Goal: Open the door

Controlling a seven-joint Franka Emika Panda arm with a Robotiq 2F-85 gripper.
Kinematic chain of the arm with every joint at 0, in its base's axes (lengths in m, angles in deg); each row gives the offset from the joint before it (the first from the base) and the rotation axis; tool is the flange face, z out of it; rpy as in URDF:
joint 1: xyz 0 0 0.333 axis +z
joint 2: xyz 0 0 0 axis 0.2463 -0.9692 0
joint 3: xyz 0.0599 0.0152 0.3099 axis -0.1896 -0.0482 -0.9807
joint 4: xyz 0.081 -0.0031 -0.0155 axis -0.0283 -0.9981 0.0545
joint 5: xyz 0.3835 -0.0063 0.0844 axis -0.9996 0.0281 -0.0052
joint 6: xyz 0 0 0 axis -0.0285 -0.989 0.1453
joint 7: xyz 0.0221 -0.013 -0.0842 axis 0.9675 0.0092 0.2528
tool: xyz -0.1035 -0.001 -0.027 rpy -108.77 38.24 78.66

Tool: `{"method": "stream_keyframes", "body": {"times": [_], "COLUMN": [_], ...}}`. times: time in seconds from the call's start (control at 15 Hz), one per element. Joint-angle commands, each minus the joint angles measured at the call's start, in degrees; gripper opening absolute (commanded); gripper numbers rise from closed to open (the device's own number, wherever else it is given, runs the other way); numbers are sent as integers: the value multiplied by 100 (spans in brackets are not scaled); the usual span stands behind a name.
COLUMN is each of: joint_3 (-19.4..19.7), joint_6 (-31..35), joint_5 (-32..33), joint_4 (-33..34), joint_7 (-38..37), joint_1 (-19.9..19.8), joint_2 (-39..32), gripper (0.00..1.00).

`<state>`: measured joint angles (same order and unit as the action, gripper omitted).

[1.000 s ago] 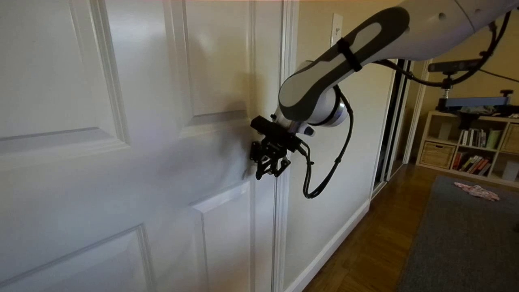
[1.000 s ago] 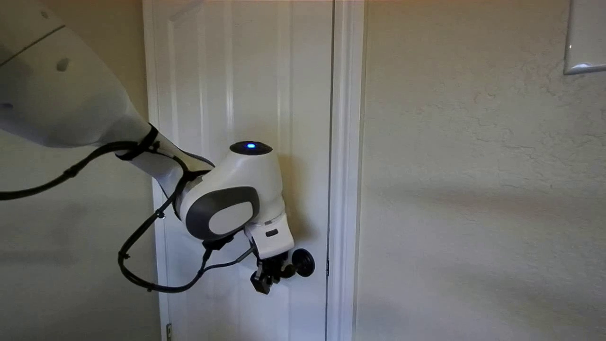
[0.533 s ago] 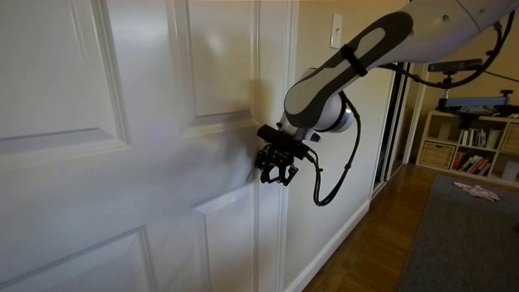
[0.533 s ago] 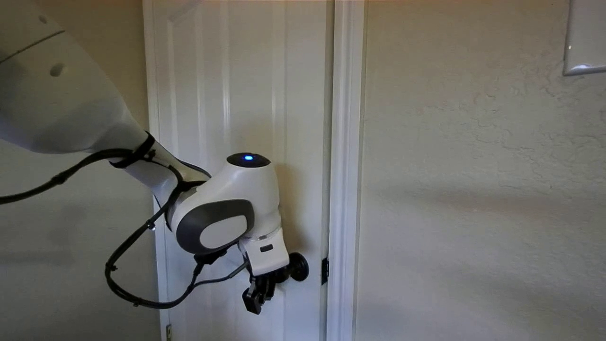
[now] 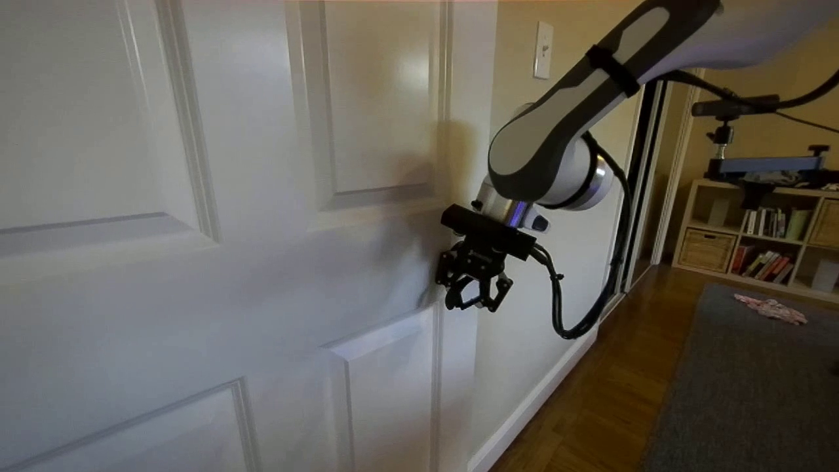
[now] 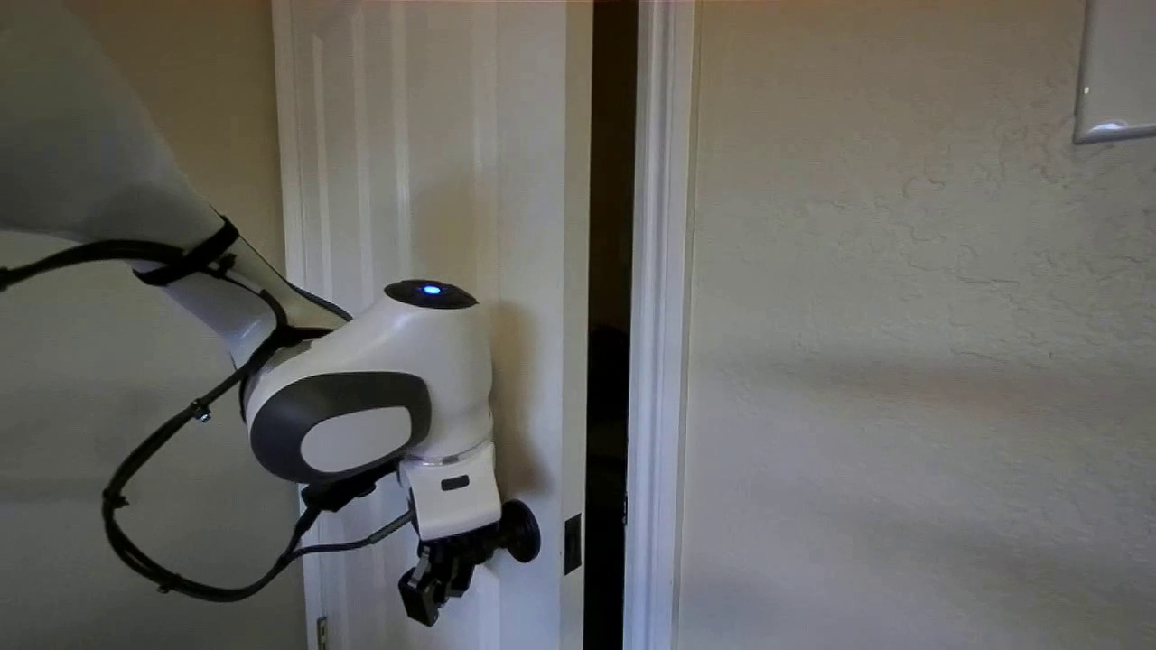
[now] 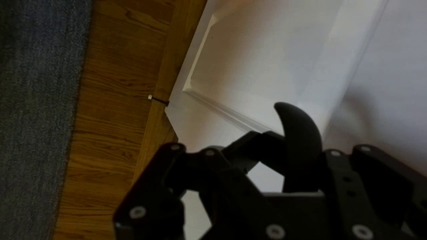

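Note:
The white panelled door (image 5: 255,164) stands ajar in both exterior views; in an exterior view its edge and black latch plate show on the door (image 6: 533,226). It also fills much of the wrist view (image 7: 260,63). The black handle's round base (image 6: 521,531) is on the door near that edge. The curved lever (image 7: 298,136) rises between my fingers in the wrist view. My gripper (image 7: 260,140) points down with its fingers curled inward around the lever, tips appearing to meet. It hangs beside the door face in both exterior views (image 5: 473,304). It hides most of the lever there.
A dark gap (image 6: 610,361) lies between door edge and white frame (image 6: 661,316). A wall with a light switch (image 5: 543,49) is beside the door. A grey rug (image 5: 754,380), wooden floor (image 7: 106,116) and low bookshelf (image 5: 760,229) are in the room. A cable loops beside my wrist.
The door has swung from shut to ajar, and a dark gap has appeared beside the frame. My gripper has moved along with the handle, away from the frame.

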<state>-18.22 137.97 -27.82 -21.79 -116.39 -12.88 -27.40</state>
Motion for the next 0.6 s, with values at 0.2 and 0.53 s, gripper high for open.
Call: {"method": "stream_keyframes", "body": {"times": [0.2, 0.53], "joint_3": [-302, -503], "joint_6": [11, -509], "joint_5": [-19, -239], "joint_4": [-893, -861], "joint_7": [1080, 1611], "joint_1": [31, -50], "joint_2": [905, 1113], "gripper": [31, 57]}}
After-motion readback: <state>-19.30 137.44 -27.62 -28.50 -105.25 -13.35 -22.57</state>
